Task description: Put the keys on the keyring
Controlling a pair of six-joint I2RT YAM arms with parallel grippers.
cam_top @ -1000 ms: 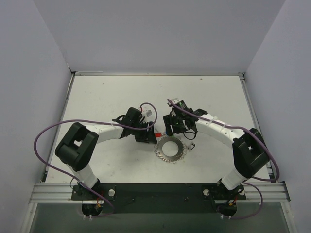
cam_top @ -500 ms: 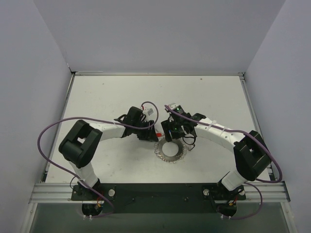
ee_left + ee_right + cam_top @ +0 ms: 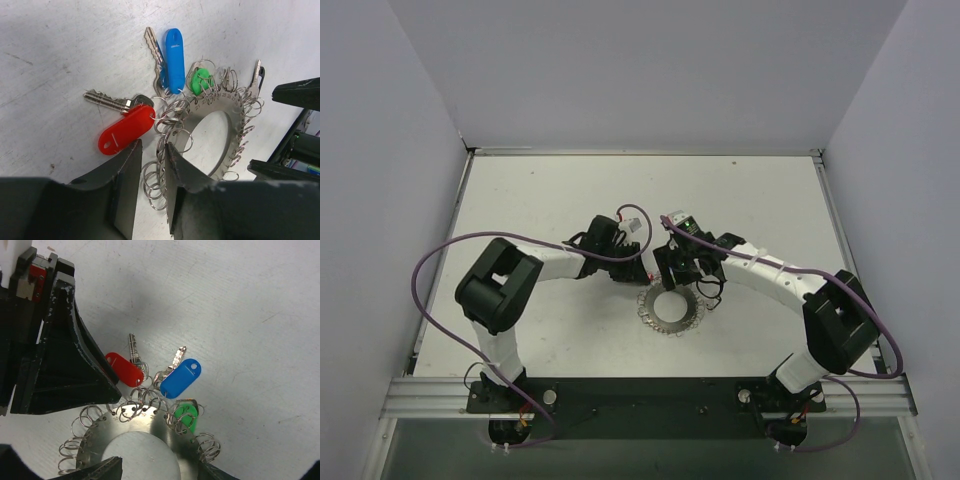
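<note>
From above, the two black wrists crowded over the far edge of the keyring [image 3: 669, 312] and hid the keys there, leaving only a speck of red between them. The right wrist view cut off its own fingers at the bottom edge. The green key [image 3: 200, 81] lay half buried among small wire loops, its blade not to be made out. The keyring, a flat silvery disc with a round hole and loops strung along its rim, lay on the white table [image 3: 520, 200] between the arms, with purple cables [image 3: 420, 275] arching over each arm. The red key [image 3: 126, 129] and blue key [image 3: 174, 59] lay just beside the rim, each with one end among the loops. The left gripper [image 3: 152, 167] hung low with a narrow gap between its fingers and a few loops lying in that gap; whether the fingers pinched them could not be told. The right gripper [image 3: 262, 129] stood with jaws well apart above the far rim close beside it, gripping nothing.
</note>
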